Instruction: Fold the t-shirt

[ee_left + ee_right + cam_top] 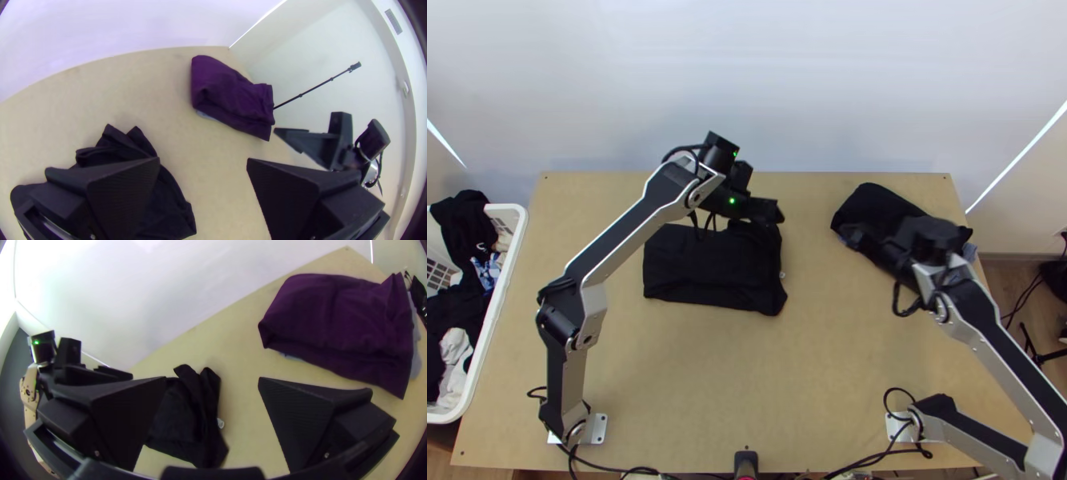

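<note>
Two grippers have their fingers spread wide with nothing between them: the left gripper (203, 160) is at the far right corner of the black t-shirt (707, 272), and the right gripper (212, 378) is near the folded pile (338, 324) on the right side of the table (811, 376). The t-shirt lies around the middle, in a compact, nearly rectangular shape, so I judge that the main folding is mostly done. Its near edge looks quite straight, but at the far right corner some cloth is bunched into small peaks, and a small white tag (220, 423) sticks out at the side. The left arm covers part of this corner from above, so perhaps one layer there is loose; I cannot be sure. What is left, I think, is to flatten this corner and then put the t-shirt with the pile.
</note>
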`<state>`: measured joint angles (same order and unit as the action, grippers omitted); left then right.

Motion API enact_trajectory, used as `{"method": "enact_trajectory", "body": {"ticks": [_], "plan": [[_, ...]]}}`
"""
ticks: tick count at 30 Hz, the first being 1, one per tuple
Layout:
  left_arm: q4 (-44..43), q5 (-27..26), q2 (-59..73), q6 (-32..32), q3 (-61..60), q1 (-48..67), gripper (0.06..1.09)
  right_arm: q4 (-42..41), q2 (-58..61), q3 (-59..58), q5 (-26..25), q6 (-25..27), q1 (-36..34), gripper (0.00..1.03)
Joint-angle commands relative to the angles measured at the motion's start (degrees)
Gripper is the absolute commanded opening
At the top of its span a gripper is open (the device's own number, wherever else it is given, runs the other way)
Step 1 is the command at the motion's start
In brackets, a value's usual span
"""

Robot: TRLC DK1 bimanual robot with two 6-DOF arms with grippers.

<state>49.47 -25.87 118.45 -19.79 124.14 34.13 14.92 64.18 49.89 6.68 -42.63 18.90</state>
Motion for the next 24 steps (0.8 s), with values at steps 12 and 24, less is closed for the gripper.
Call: {"method": "enact_trajectory", "body": {"ticks": [12, 24], "plan": [[1.7, -0.1, -13.0, 5.2, -8.6, -15.5, 1.04, 3.8, 26.9, 12.7, 4.5, -9.6, 12.0, 0.96], [0.9, 0.1, -16.6, 5.5, -12.8, -19.0, 1.04, 10.9, 41.4, 23.5, 4.2, -6.5, 13.5, 0.98]]}}
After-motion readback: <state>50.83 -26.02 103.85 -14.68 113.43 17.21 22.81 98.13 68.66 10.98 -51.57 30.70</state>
